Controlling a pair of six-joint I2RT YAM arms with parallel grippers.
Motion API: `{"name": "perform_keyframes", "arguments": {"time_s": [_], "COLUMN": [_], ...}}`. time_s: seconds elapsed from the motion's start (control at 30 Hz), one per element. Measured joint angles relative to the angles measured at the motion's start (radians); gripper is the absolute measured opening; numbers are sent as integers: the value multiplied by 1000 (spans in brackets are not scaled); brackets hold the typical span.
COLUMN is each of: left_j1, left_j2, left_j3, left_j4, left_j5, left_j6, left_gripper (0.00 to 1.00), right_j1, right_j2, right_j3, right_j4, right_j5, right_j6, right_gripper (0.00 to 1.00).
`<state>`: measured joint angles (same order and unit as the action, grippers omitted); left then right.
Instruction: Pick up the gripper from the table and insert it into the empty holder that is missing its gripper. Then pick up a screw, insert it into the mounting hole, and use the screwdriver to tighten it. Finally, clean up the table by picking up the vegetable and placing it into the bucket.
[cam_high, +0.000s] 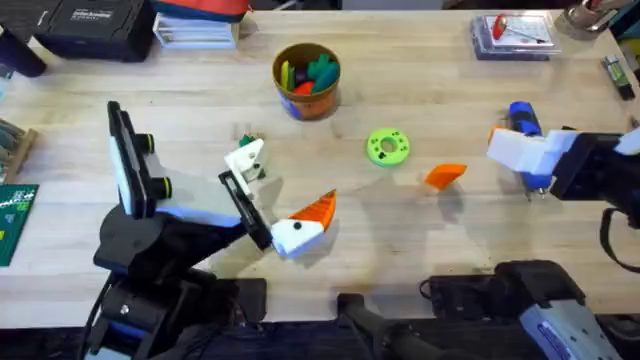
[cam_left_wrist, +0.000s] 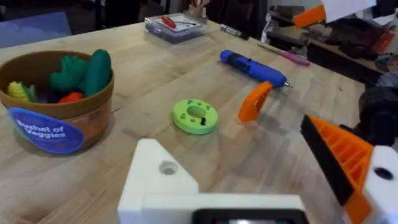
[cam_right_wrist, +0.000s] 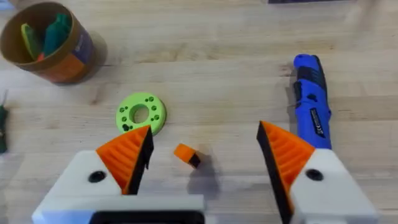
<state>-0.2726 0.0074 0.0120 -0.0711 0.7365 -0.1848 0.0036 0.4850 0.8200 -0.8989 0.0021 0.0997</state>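
The desk (cam_high: 420, 70) carries the loose orange gripper (cam_high: 445, 175) on its right half, lying alone on the wood just right of the green disc with holes (cam_high: 388, 146) and left of the right gripper (cam_right_wrist: 202, 165); that claw hangs above the desk with both its orange pads fitted and its fingers spread wide apart, nothing between them; in the right wrist view the loose gripper sits on the wood between those two fingers, touching neither; the blue screwdriver (cam_right_wrist: 311, 102) lies flat near the right edge of the desk, just beside the right arm's white fingers, its bit pointing toward the near edge; the left gripper (cam_high: 270, 195) is raised over the left middle of the desk, open, with an orange pad on one finger only; its other finger is the bare white holder (cam_left_wrist: 163, 180), whose mounting hole shows in the left wrist view; the vegetable (cam_high: 250, 150) lies on the desk close by that bare holder in the overhead view, partly hidden by it, and whether they touch cannot be told; the bucket (cam_high: 306, 80) stands upright toward the far edge near the middle, with colourful toy pieces inside, well apart from both claws.
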Motion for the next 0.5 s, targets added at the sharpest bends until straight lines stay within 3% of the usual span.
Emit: {"name": "perform_keyframes", "arguments": {"time_s": [0.37,0.5], "left_j1": [0,0], "left_j2": [0,0], "left_j3": [0,0], "left_j4": [-15,-18], "left_j5": [186,217], "left_j6": [0,0], "left_gripper": [985,985], "right_j1": [0,0], "right_j2": [0,27], "right_j3": [0,1], "right_j4": [0,-14], "right_j5": [-14,-68], "right_j6": [-2,-80], "right_gripper": [994,994]}}
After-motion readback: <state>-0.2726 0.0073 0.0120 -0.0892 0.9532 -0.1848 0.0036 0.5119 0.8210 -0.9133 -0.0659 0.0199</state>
